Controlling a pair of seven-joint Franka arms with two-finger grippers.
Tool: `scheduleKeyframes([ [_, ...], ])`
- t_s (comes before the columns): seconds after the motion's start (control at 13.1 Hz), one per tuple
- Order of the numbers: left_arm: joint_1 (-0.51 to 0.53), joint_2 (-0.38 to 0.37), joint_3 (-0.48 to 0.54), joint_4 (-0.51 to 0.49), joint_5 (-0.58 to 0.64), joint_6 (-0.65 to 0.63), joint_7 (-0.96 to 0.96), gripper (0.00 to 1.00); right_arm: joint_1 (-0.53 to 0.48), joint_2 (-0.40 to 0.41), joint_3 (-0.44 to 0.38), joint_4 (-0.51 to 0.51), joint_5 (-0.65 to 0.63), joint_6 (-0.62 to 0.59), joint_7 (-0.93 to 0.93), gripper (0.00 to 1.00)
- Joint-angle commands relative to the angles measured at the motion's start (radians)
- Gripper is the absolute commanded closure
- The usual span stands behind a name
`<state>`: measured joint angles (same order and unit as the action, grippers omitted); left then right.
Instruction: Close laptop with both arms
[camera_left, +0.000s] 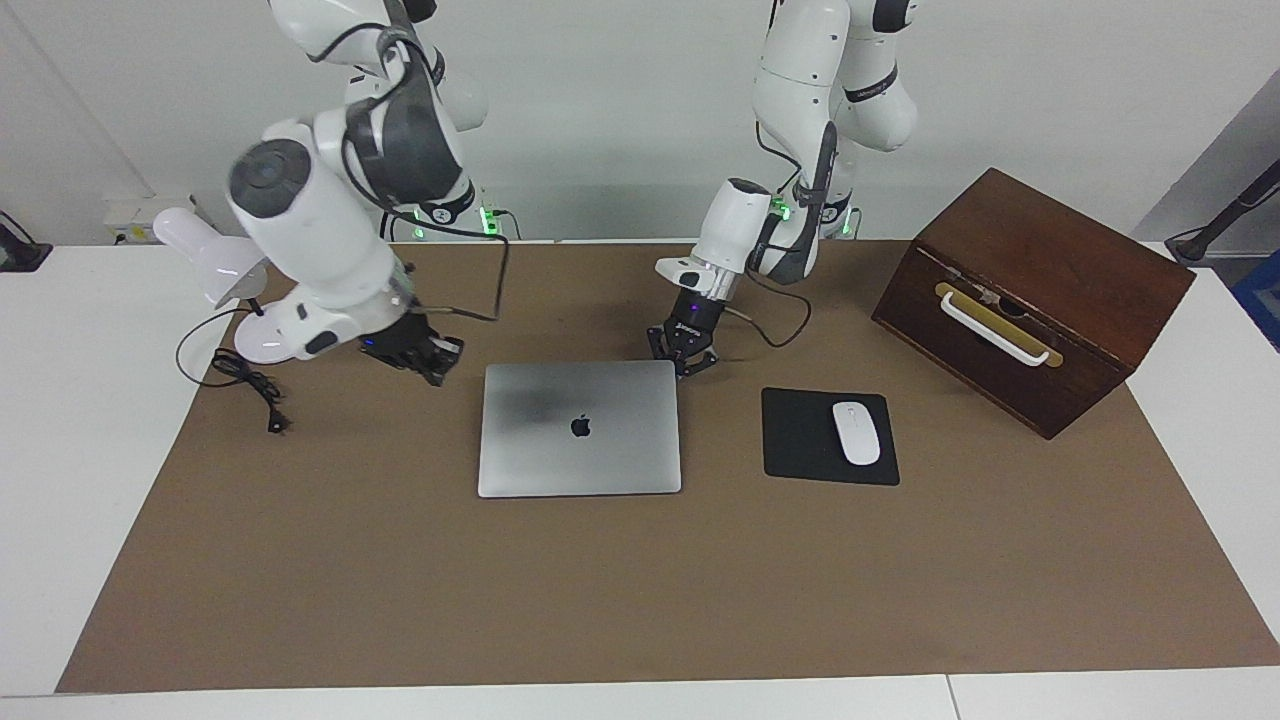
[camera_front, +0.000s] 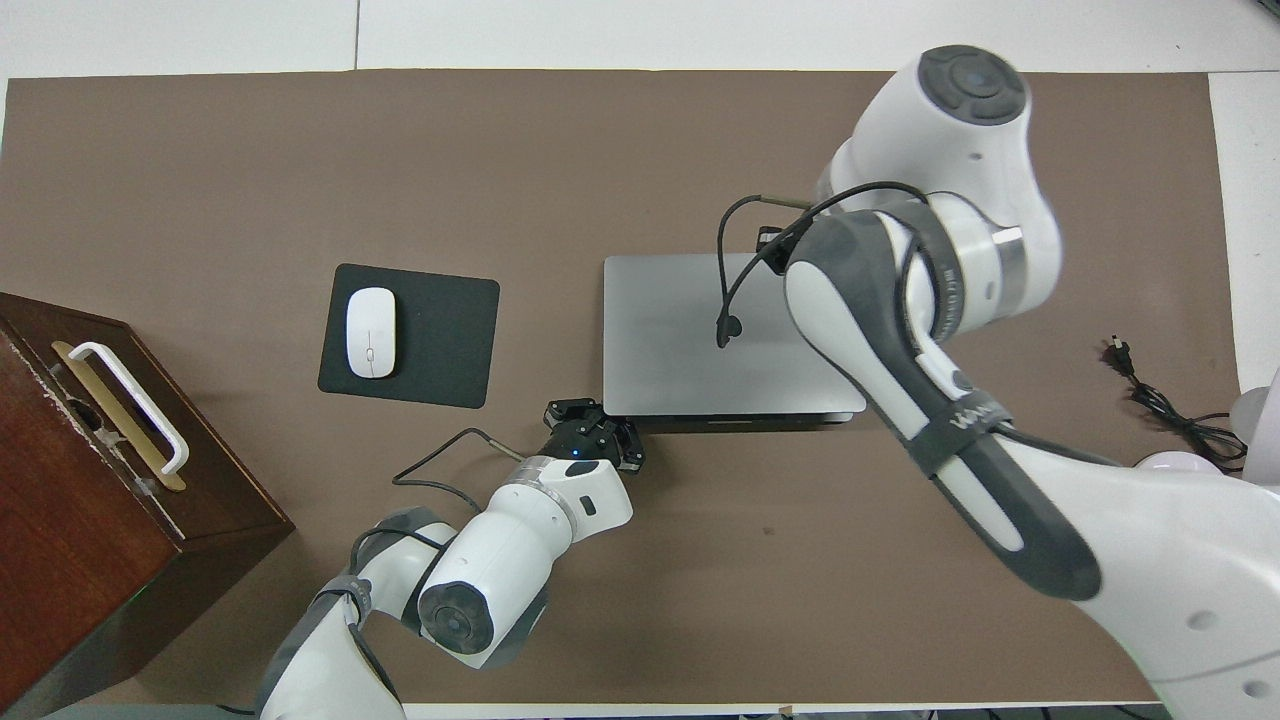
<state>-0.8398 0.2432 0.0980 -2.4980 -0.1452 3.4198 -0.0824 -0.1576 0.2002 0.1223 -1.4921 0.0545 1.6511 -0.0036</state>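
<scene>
Your laptop (camera_left: 579, 428) lies flat, lid down: closing looks done. Left end effector (camera_left: 683, 357), fingertips together and empty, sits at its corner; right end effector (camera_left: 412, 350) raised away from it, opening unclear.

one laptop (camera_left: 579, 428), one mouse pad (camera_left: 829, 437), one mouse (camera_left: 856, 432), one wooden box (camera_left: 1030, 297), one desk lamp (camera_left: 240, 285), two robot arms, one brown mat (camera_left: 640, 590).
</scene>
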Motion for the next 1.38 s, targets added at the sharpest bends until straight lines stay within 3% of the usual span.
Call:
scheduleKeyframes([
  [0.0,0.024,-0.093,0.003,-0.032,-0.019,-0.186,-0.023,1.0,-0.058,-0.03,0.019,-0.033,-0.027,0.009,-0.096,0.0],
  [0.38,0.025,-0.218,0.008,-0.027,-0.02,-0.411,-0.051,1.0,-0.117,-0.059,0.017,-0.052,-0.104,0.024,-0.164,0.0],
  [0.77,0.064,-0.333,0.017,0.037,-0.02,-0.739,-0.043,1.0,-0.114,-0.114,0.02,-0.183,-0.099,0.131,-0.11,0.0],
  [1.15,0.151,-0.387,0.025,0.086,-0.005,-0.927,-0.046,1.0,-0.085,-0.143,0.027,-0.218,-0.085,0.116,-0.01,0.0],
  [1.3,0.208,-0.389,0.025,0.166,0.038,-1.04,-0.043,1.0,-0.053,-0.148,0.027,-0.218,-0.076,0.116,0.025,0.0],
])
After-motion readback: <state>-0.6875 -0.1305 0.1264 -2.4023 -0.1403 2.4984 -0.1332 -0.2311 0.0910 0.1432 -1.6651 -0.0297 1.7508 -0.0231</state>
